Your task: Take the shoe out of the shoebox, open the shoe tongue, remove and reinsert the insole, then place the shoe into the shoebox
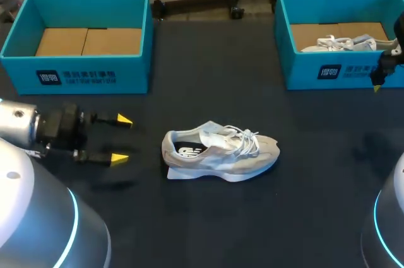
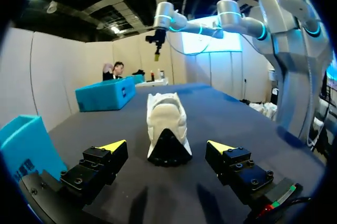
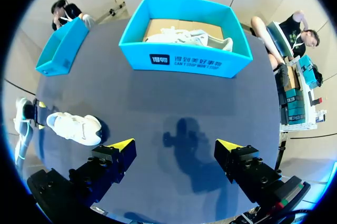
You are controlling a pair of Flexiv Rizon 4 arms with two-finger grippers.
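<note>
Reading progress from the layout: the first step looks done and the rest is open.

- Left gripper (image 1: 122, 139), lower left of the head view: fingers spread wide, holding nothing, low over the dark counter (image 1: 208, 217). It points at the heel of the shoe but stays apart from it.
- Shoe (image 1: 221, 151), centre of the frame: out of any box, resting on its sole on the counter, heel toward the left gripper, toe toward the right.
  - Pale grey-white sneaker with a thick light sole.
  - Laces (image 1: 243, 139) are white and loosely bunched over the tongue, which appears not yet pulled open.
  - Insole (image 1: 189, 151) shows dark with a white mark inside the heel opening, so I judge it not yet removed.
- Left shoebox (image 1: 76, 72), upper left: teal, with only a cardboard floor showing.
- Right shoebox (image 1: 341, 72), upper right: teal, with a second pale shoe (image 1: 344, 43) inside.
- Right gripper (image 3: 175, 144): raised near the right shoebox, fingers wide apart, empty.

Left to do: tongue, insole out and in, reboxing.
</note>
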